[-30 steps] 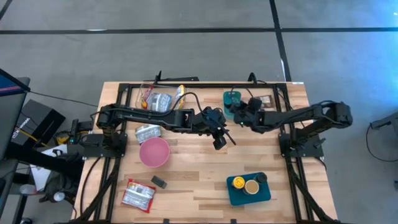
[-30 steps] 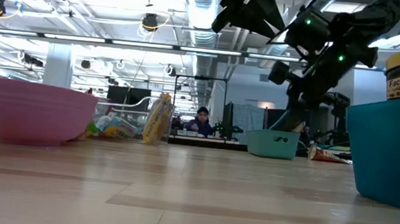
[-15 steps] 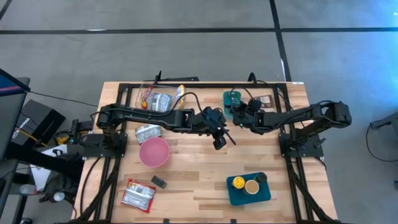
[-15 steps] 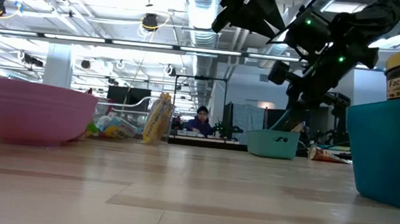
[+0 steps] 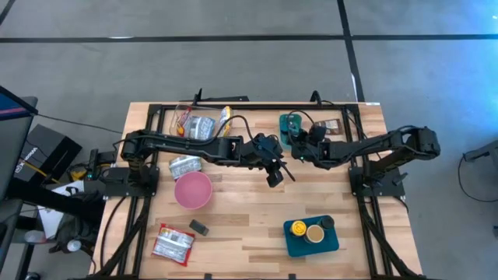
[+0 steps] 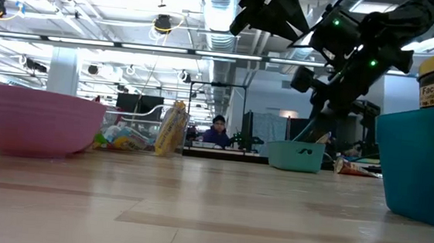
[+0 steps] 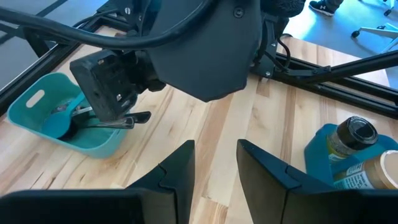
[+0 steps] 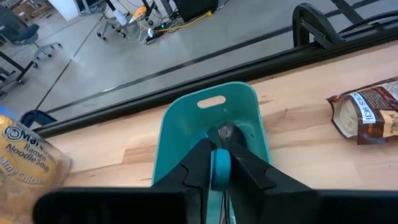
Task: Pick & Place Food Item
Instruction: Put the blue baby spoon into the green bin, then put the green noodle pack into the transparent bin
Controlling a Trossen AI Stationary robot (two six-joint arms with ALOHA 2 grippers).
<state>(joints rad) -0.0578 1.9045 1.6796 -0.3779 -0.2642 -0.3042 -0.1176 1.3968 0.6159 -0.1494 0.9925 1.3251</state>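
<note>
Looking down on the wooden table (image 5: 249, 210), we find the right gripper (image 5: 298, 145) reaching into the small teal bin (image 5: 289, 124) that sits near the table's far edge, a little right of its middle. In the right wrist view its two dark fingers (image 8: 198, 167) sit close on either side of a blue utensil handle (image 8: 219, 169) inside that bin (image 8: 249, 118); they appear to pinch it, though we cannot be sure the pads actually touch. A brown snack packet (image 8: 367, 115) lies on the wood just beside the bin, toward the far right corner.

The left gripper (image 5: 274, 176) hangs above the table's middle, holding nothing, with its fingers (image 7: 177, 171) a narrow gap apart. Past them the left wrist view shows the right arm's wrist over the teal bin (image 7: 37, 118), where a utensil lies.

A pink bowl (image 5: 192, 190) stands left of centre, and a foil packet (image 5: 185, 165) lies just beyond it. A clear container (image 5: 198, 123) of packaged foods sits at the far edge, left of middle. Near the front left corner lie a red-and-silver pouch (image 5: 173, 243) and a small dark block (image 5: 199, 227). A blue tray (image 5: 310, 241) with jars stands near the front edge, right of middle.
</note>
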